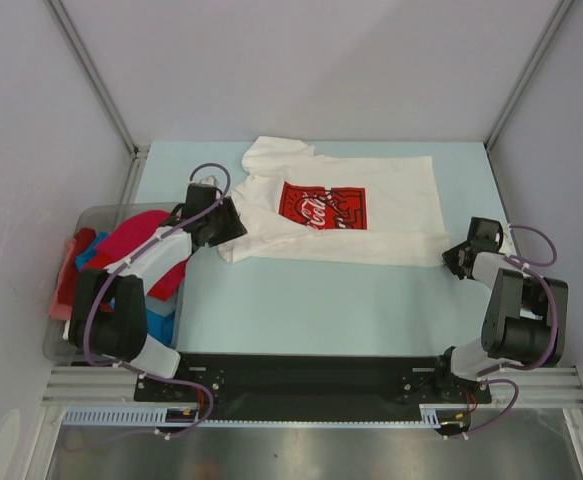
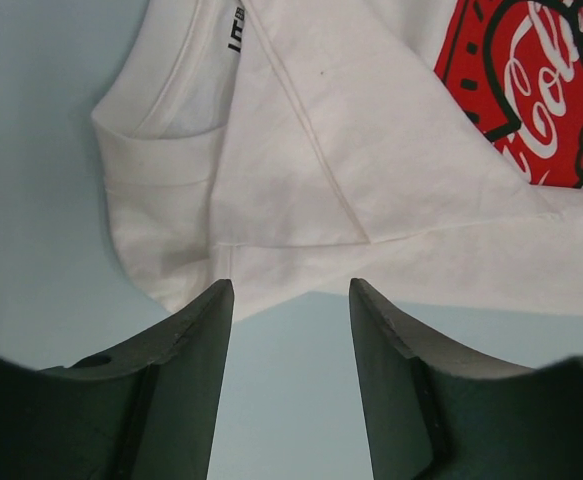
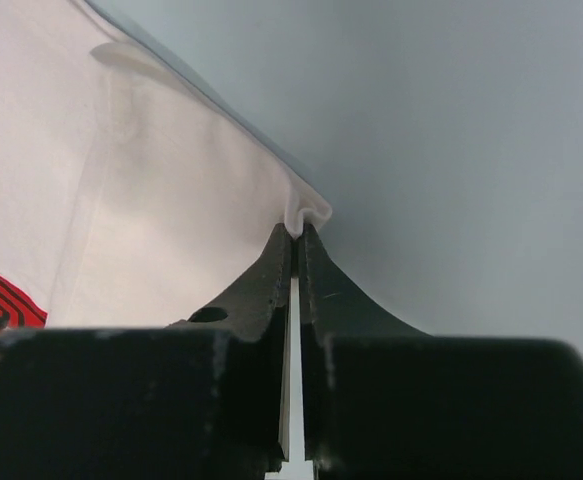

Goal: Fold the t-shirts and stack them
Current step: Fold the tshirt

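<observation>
Right wrist view first. Going by the task, the near edge of the white t-shirt [image 3: 141,190] is being taken up at both ends for a fold. To get that done well, the left end should be caught before anything gets lifted, with all the doubled layers taken between the fingers and not just the top one. Both ends should then be raised level so the cloth isn't dragged crooked.

As for the right pincer [image 3: 296,230], it's pressed together, with a small puckered corner of the hem pinched right at the tips. The rest of the cloth is spread ahead and to its left, with bare table [image 3: 411,270] off to its right.

The left pincer [image 2: 291,286] is spread partway and nothing is held. A folded sleeve corner lies just ahead of the tips, and whether it's being brushed can't be told. Further ahead and to the right, the red print [image 2: 541,90] is seen.

From the top view, the other t-shirts [image 1: 136,245] (red, blue, pink) are piled in a clear bin [image 1: 53,345] behind the left pincer, beside its arm.
</observation>
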{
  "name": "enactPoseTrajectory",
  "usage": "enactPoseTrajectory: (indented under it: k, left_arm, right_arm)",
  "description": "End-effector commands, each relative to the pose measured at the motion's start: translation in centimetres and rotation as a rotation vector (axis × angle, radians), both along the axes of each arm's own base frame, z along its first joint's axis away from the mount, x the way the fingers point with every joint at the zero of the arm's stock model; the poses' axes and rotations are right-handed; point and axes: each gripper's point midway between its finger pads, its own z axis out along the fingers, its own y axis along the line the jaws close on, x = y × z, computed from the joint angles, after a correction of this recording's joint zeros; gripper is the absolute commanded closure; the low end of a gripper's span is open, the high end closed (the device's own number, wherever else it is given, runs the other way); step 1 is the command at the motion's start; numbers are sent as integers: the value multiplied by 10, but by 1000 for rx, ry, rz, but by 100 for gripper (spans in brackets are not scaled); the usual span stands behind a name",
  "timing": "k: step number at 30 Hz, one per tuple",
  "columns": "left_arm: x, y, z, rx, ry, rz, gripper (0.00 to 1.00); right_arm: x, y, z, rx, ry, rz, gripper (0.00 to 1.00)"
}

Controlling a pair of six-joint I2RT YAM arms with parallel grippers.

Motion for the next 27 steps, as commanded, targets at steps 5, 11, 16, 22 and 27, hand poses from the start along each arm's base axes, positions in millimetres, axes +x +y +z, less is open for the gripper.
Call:
enactPoseTrajectory:
  k: [5, 11, 16, 22, 27]
  left_arm:
    - [13, 6, -23, 81, 36, -22, 50]
    - [16, 10, -45, 105, 100, -21, 64]
    - [15, 10, -57, 97, 138, -31, 77]
    - [18, 17, -49, 116, 115, -15, 100]
    - [24, 34, -31, 203, 79, 29, 100]
  right_arm:
    - [-2, -11, 4, -66, -5, -25, 100]
    - [-4, -9, 3, -60, -6, -13, 100]
    - [-5, -7, 4, -57, -7, -7, 100]
    - [-10, -7, 7, -61, -6, -1, 100]
    - [-15, -7, 8, -67, 1, -1, 100]
